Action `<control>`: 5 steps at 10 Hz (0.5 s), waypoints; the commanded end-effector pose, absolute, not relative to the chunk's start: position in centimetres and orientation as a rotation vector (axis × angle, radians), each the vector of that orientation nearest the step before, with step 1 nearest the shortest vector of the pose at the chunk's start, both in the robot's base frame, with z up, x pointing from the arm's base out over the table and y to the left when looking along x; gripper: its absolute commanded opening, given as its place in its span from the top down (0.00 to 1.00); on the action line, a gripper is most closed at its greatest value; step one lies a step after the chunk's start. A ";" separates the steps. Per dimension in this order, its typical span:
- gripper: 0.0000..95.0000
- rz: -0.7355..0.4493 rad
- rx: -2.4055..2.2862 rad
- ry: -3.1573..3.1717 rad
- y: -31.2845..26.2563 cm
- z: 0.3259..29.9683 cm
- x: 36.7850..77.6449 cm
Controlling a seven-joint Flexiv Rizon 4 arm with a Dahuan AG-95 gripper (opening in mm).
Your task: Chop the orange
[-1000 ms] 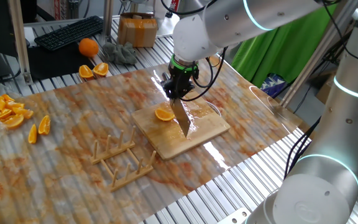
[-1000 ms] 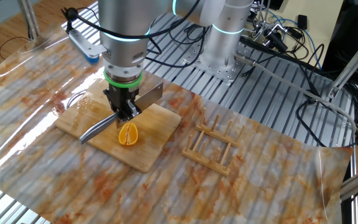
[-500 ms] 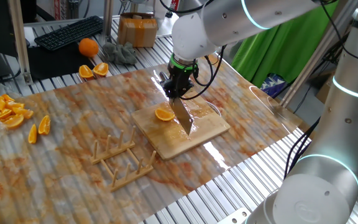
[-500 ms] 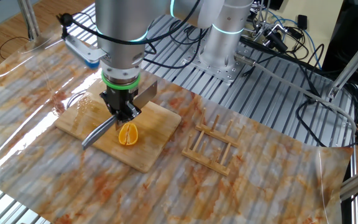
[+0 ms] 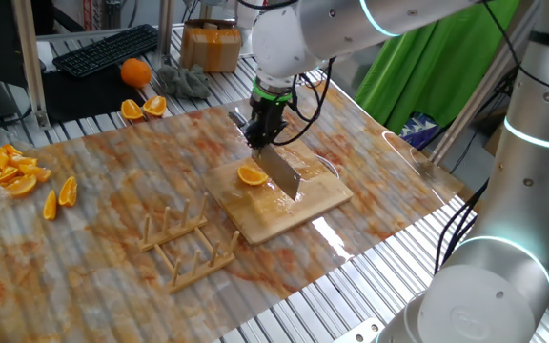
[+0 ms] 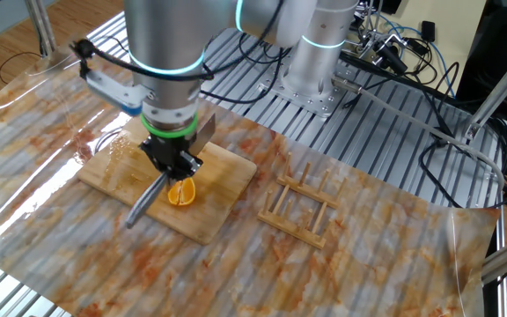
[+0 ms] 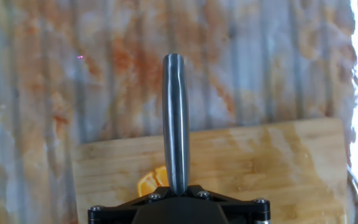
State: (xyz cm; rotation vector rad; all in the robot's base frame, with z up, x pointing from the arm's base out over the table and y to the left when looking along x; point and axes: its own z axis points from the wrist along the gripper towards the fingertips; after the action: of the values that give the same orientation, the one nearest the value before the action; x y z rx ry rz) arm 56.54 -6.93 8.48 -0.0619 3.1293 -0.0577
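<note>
Surface: stained, glossy sheet over a slatted metal table (image 5: pixel 370 305); a wooden board (image 5: pixel 313 205) lies near the middle of it.
Orange: one small cut orange piece (image 5: pixel 251 175) sits on the board toward one end; in the other fixed view (image 6: pixel 181 193) it lies directly under the hand.
Knife: cleaver-like knife (image 5: pixel 282 174), blade slanting down and away from the hand; from the hand view its handle (image 7: pixel 175 118) runs straight out ahead, with a sliver of the piece showing just beside its base.
Gripper: the gripper (image 6: pixel 172 165) points down with its jaws clamped on the knife handle.
Step in hand: by my reading, lining the blade up over the piece before the chop; whether the edge already touches the flesh I cannot tell.
Doing it well: bring the blade squarely across the middle of the piece, edge level with the board, then press straight down so the crescent does not roll or squirt sideways.
Watch for: the flesh looks slick and the board wet, so a slanted push would likely skid the piece off toward the board's edge.
Nearby: a wooden rack (image 5: pixel 187 243) stands apart from the board; a heap of wedges (image 5: pixel 6 170) and a whole orange (image 5: pixel 135 71) lie far off.
</note>
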 end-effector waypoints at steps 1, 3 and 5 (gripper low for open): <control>1.00 -0.046 -0.073 3.145 -6.0 8.4 57.2; 1.00 -0.014 -0.012 3.148 -4.9 8.1 57.7; 1.00 0.023 0.028 3.147 -4.3 7.8 57.9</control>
State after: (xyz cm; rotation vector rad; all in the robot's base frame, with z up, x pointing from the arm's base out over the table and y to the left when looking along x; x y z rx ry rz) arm 57.94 -4.29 7.71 0.0042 3.1555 0.0172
